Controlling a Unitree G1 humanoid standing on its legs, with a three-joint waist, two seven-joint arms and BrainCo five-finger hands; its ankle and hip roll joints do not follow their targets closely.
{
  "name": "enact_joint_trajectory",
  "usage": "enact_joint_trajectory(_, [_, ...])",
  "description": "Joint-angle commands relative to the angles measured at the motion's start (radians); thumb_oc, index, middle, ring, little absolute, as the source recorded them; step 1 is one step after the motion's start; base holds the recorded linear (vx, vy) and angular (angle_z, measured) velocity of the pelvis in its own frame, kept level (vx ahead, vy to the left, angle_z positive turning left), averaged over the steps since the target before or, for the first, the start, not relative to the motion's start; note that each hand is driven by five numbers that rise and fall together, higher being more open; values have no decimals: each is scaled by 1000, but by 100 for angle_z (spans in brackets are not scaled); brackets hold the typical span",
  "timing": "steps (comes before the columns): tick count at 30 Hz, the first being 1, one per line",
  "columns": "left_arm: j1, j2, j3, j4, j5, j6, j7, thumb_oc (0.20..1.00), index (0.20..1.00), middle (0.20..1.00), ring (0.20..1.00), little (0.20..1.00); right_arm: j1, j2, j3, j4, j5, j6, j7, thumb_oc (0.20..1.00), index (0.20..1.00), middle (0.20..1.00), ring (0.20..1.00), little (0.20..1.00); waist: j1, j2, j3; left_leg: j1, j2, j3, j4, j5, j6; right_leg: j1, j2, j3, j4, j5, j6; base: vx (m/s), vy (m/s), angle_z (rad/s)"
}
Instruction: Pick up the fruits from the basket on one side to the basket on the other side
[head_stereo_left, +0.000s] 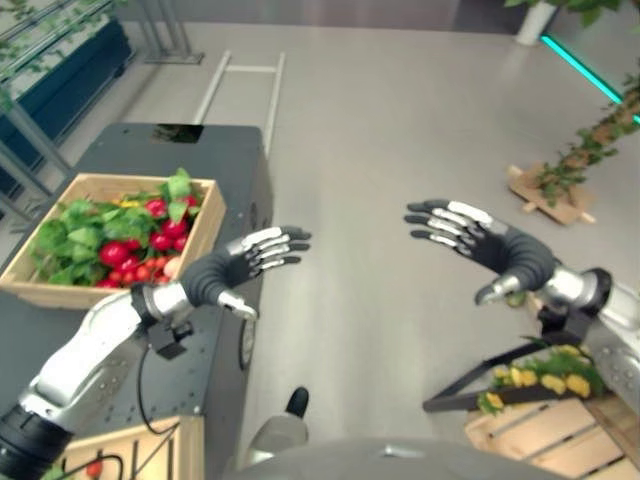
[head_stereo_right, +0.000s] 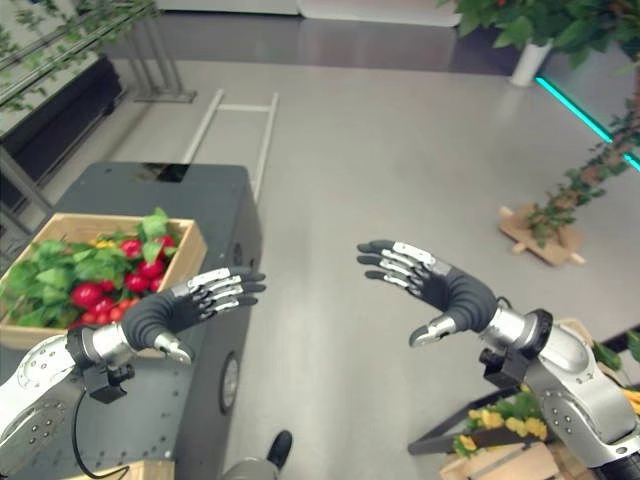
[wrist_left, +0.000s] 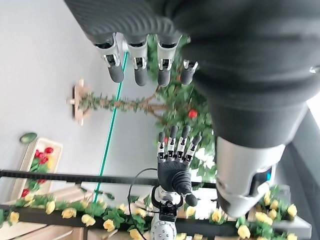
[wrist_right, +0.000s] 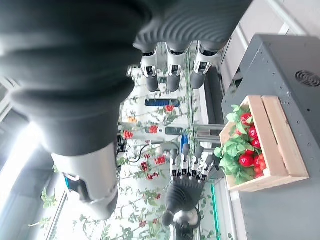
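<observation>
In the left eye view, the left hand (head_stereo_left: 250, 262) is held spread and empty just off the worktop (head_stereo_left: 225, 150) edge; the fruits (head_stereo_left: 150, 245) lie in the wooden basket (head_stereo_left: 205, 235) beside it, on its outer side. In the right eye view, the right hand (head_stereo_right: 425, 280) is spread over open floor (head_stereo_right: 400, 150), well apart. The left is judged nearer.

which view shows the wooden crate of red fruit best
The left eye view: the wooden crate sits whole on the dark cabinet, fruit and leaves clear. The right eye view cuts its left edge. The right wrist view shows it sideways. The left wrist view misses it.
</observation>
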Motion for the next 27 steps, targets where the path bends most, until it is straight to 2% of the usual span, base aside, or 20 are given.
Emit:
enact_joint_trajectory(1, [-99,-21,35,6,-45,-31,1,1000,1000,1000,1000,1000,-36,20,-77,-33,24,-45,-17,1000,1000,1000,1000,1000,-52,6,-50,60,31,166,100,-107,-13,-59,-37,1,16,48,129,-17,69,38])
enact_joint_trajectory(2, [-119,-28,36,18,-43,-28,1,1000,1000,1000,1000,1000,-41,32,-80,-26,20,-44,-20,1000,1000,1000,1000,1000,-65,7,-58,73,54,249,105,-122,-14,-62,-41,-21,4,53,130,-2,107,50])
enact_joint_trajectory(3, [-131,-36,40,22,-35,-30,2,1000,1000,1000,1000,1000,-43,44,-78,-29,13,-45,-18,1000,1000,1000,1000,1000,-71,16,-68,91,60,302,77,-122,-20,-59,-40,-48,-16,57,129,-29,140,110])
enact_joint_trajectory(4, [-125,-48,41,22,-29,-26,-1,1000,1000,1000,1000,1000,-34,57,-83,-32,11,-47,-17,1000,1000,1000,1000,1000,-70,21,-72,97,53,303,38,-102,-24,-49,-37,-64,-42,70,132,28,145,120])
enact_joint_trajectory(7, [-94,-50,68,22,-4,-42,7,1000,1000,1000,1000,1000,-50,96,-52,-10,-1,-38,-9,1000,1000,1000,1000,1000,-40,14,-78,93,3,222,8,-108,-10,-13,-48,-62,-49,74,136,99,171,78])
enact_joint_trajectory(11, [-40,-38,116,17,-4,-35,-3,1000,1000,1000,1000,1000,-79,103,-8,-4,-13,-27,9,1000,1000,1000,1000,1000,1,19,-87,120,-20,216,-32,-111,16,-11,-78,-87,15,50,141,87,210,50])
enact_joint_trajectory(13, [-27,-30,129,18,11,-39,-1,1000,1000,1000,1000,1000,-95,118,11,10,-23,-21,10,1000,1000,1000,1000,1000,16,36,-84,146,-39,191,-69,-110,39,-46,-121,-108,149,32,152,89,284,20])
enact_joint_trajectory(16, [-32,-36,116,25,15,-40,-4,1000,1000,1000,1000,1000,-98,130,18,7,-45,-13,20,1000,1000,1000,1000,1000,-1,68,-58,194,-71,131,-104,-110,71,-108,-218,-93,383,117,195,96,307,67])
enact_joint_trajectory(17, [-36,-40,103,27,19,-40,-6,1000,1000,1000,1000,1000,-92,132,14,7,-55,-14,23,1000,1000,1000,1000,1000,-15,78,-50,204,-83,98,-110,-111,82,-130,-228,-54,445,121,199,75,199,100])
enact_joint_trajectory(18, [-33,-42,101,27,15,-38,-11,1000,1000,1000,1000,1000,-85,133,8,5,-62,-12,28,1000,1000,1000,1000,1000,-24,87,-50,218,-83,78,-120,-112,83,-153,-213,-20,461,100,188,16,135,104])
enact_joint_trajectory(19, [-34,-48,95,25,12,-38,-13,1000,1000,1000,1000,1000,-76,128,3,0,-64,-10,33,1000,1000,1000,1000,1000,-39,95,-48,213,-82,59,-116,-92,86,-187,-176,18,450,94,162,31,53,73])
enact_joint_trajectory(21, [-35,-44,92,26,17,-41,-13,1000,1000,1000,1000,1000,-71,120,4,-5,-55,-1,47,1000,1000,1000,1000,1000,-53,102,-49,227,-82,10,-123,-86,76,-228,-123,93,401,46,147,72,-29,86])
enact_joint_trajectory(22, [-42,-39,90,29,20,-44,-11,1000,1000,1000,1000,1000,-72,113,4,-8,-56,-1,49,1000,1000,1000,1000,1000,-62,102,-51,225,-80,-16,-122,-83,71,-237,-104,125,349,42,143,66,-56,125])
enact_joint_trajectory(23, [-42,-39,90,29,20,-44,-11,1000,1000,1000,1000,1000,-72,113,4,-8,-56,-1,49,1000,1000,1000,1000,1000,-62,102,-52,225,-80,-16,-122,-83,71,-237,-104,125,348,42,143,139,-115,116])
enact_joint_trajectory(24, [-65,-27,77,47,16,-50,-5,1000,1000,1000,1000,1000,-77,98,6,-9,-56,-3,42,1000,1000,1000,1000,1000,-96,91,-53,232,-95,-88,-115,-84,60,-247,-36,296,232,57,160,168,-102,86])
enact_joint_trajectory(26, [-81,-19,72,48,10,-56,0,1000,1000,1000,1000,1000,-86,79,10,-4,-55,-7,32,1000,1000,1000,1000,1000,-111,84,-57,237,-102,-144,-112,-86,55,-240,4,427,191,77,170,185,-132,114])
enact_joint_trajectory(27, [-79,-17,77,52,12,-62,5,1000,1000,1000,1000,1000,-94,63,13,-6,-57,-10,29,1000,1000,1000,1000,1000,-105,77,-62,237,-106,-171,-106,-90,51,-240,14,448,179,86,167,154,-155,147])
